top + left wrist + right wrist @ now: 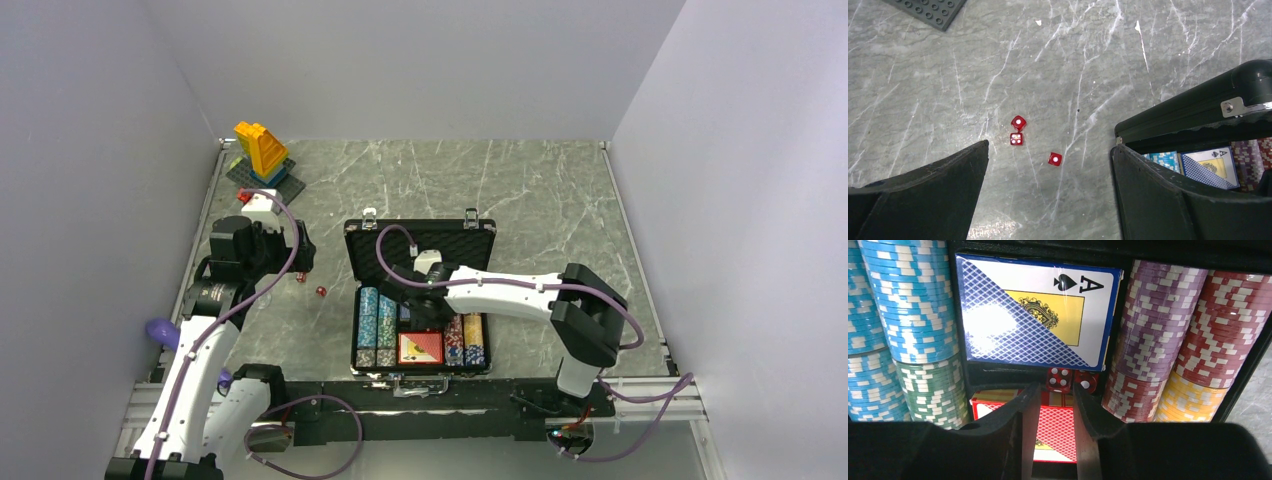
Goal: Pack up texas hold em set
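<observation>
While L pincer (1050, 148) hangs wide over dice (1016, 138), R pincer (1055, 390) points narrow, empty, into case (455, 238).

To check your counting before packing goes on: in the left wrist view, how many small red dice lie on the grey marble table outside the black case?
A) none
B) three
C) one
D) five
B: three small red dice lie on the grey marble table to the left of the black case, two close together and one a little apart.
</observation>
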`<move>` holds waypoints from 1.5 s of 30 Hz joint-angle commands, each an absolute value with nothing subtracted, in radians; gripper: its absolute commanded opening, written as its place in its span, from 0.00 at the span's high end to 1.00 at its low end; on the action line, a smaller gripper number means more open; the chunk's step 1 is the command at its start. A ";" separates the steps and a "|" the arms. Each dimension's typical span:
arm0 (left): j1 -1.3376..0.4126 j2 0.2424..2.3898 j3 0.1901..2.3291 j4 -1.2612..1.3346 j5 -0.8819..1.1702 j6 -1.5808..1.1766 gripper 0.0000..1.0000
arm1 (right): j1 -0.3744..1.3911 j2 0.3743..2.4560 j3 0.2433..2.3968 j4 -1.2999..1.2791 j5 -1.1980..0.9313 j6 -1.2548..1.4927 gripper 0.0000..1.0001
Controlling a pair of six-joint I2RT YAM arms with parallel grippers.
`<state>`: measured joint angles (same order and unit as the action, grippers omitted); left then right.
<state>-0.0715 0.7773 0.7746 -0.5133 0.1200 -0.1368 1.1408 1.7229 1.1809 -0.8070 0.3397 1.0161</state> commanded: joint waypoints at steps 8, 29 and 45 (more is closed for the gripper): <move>-0.074 0.776 0.793 -0.480 0.126 -0.139 0.00 | 1.144 1.761 1.183 -0.802 0.342 1.016 0.69; -0.074 0.773 0.793 -0.481 0.123 -0.139 0.01 | 1.193 1.714 1.148 -0.773 0.447 1.087 1.00; -0.074 0.774 0.792 -0.481 0.120 -0.140 0.01 | 1.266 1.647 1.025 -0.638 0.641 1.133 1.00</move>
<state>-0.0715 0.7769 0.7746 -0.5133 0.1192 -0.1368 1.2587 1.6844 1.0508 -0.6865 0.5728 1.1229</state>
